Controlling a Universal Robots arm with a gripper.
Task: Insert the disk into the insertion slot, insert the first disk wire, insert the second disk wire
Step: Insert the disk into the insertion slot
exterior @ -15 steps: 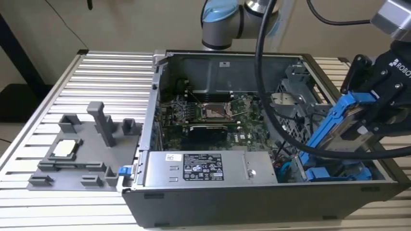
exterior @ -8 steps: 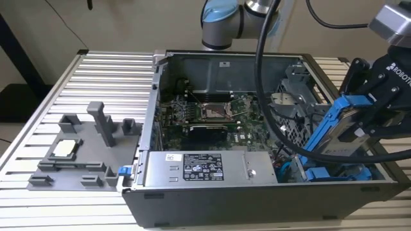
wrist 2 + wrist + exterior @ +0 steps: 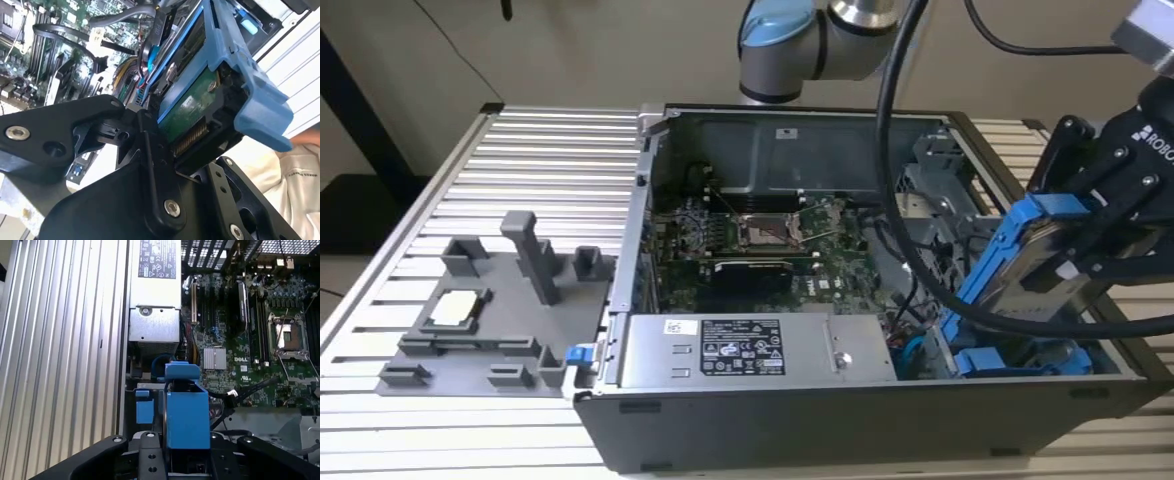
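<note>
My gripper (image 3: 1071, 252) is shut on the disk (image 3: 1025, 258), a silver-grey drive in a bright blue carrier. It holds the disk steeply tilted over the case's front corner on the exterior view's right. The insertion slot (image 3: 1027, 362) lies just below the disk's lower end, with blue plastic parts in it. In the second wrist view the disk's green underside (image 3: 192, 112) and blue frame (image 3: 250, 85) sit between the black fingers (image 3: 150, 145). The first wrist view has the blue carrier (image 3: 186, 410) end-on above the gripper (image 3: 187, 462). Loose black wires (image 3: 921, 275) with a connector (image 3: 100, 62) lie beside the slot.
The grey labelled power-supply box (image 3: 747, 350) fills the case's front, with the motherboard (image 3: 761, 240) behind it. A perforated grey cage (image 3: 941, 175) stands at the back right. On the slatted table (image 3: 534, 150), a grey fixture tray (image 3: 480, 320) sits to the exterior view's left of the case.
</note>
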